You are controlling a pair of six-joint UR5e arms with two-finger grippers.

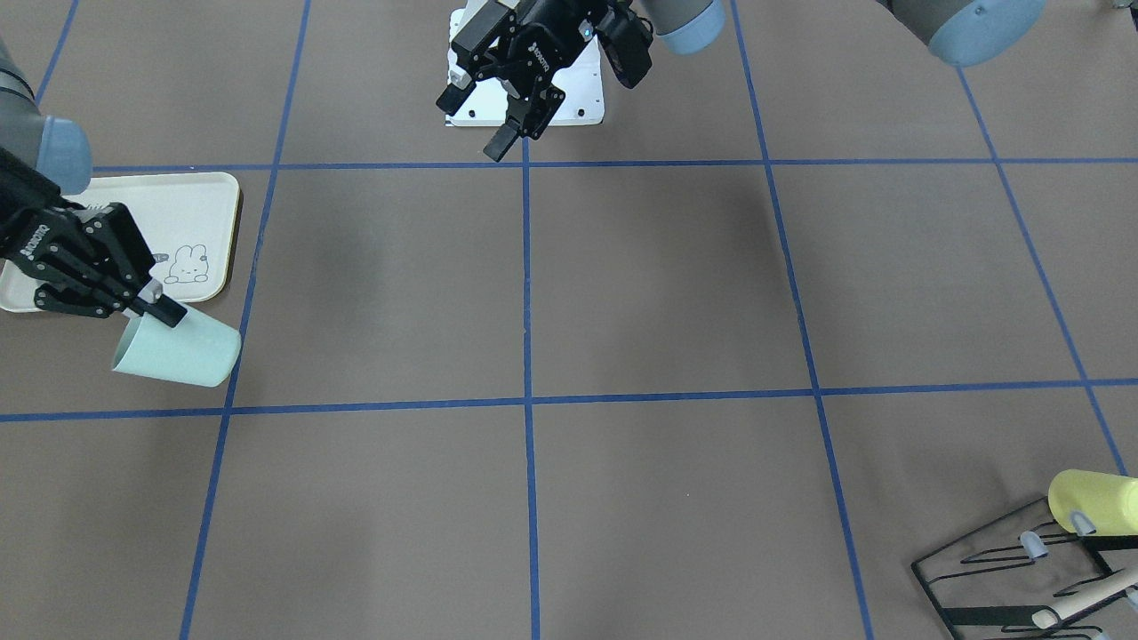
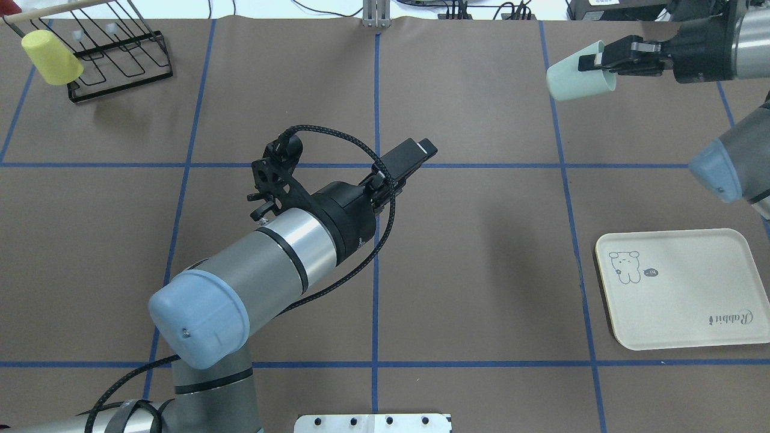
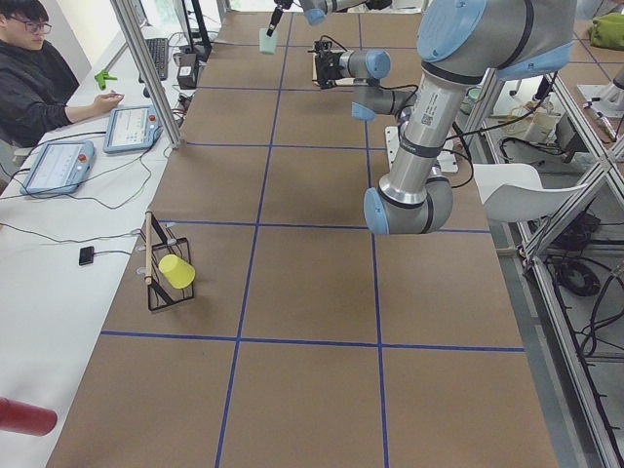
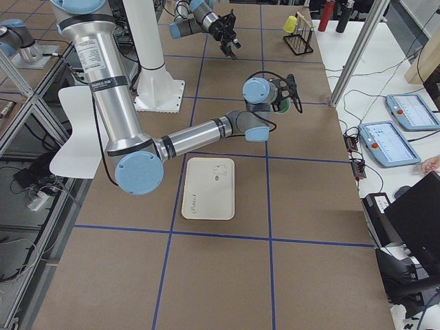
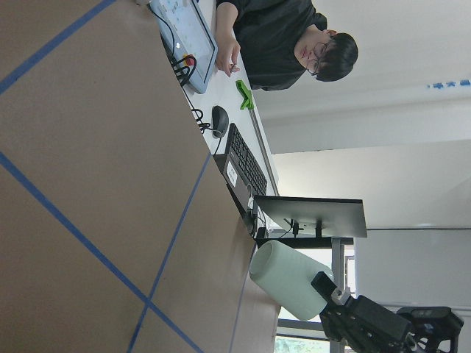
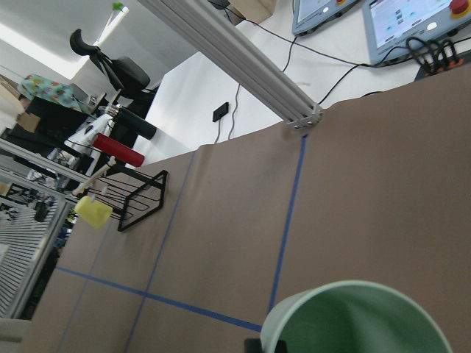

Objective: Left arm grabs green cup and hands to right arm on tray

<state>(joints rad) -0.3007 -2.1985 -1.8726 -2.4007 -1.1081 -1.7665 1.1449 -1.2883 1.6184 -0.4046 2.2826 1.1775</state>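
Placement turns on one gap: the green cup (image 2: 577, 77) hangs on its side, rim pinched in the right hand (image 2: 595, 61), while the tray (image 2: 692, 313) lies on the table (image 2: 469, 270) nearer the robot. The left hand (image 1: 475, 123) is empty, fingers spread.

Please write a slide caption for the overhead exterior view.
Right gripper holds the pale mint-green plastic cup by its rim, beyond the flat cream rectangular tray.
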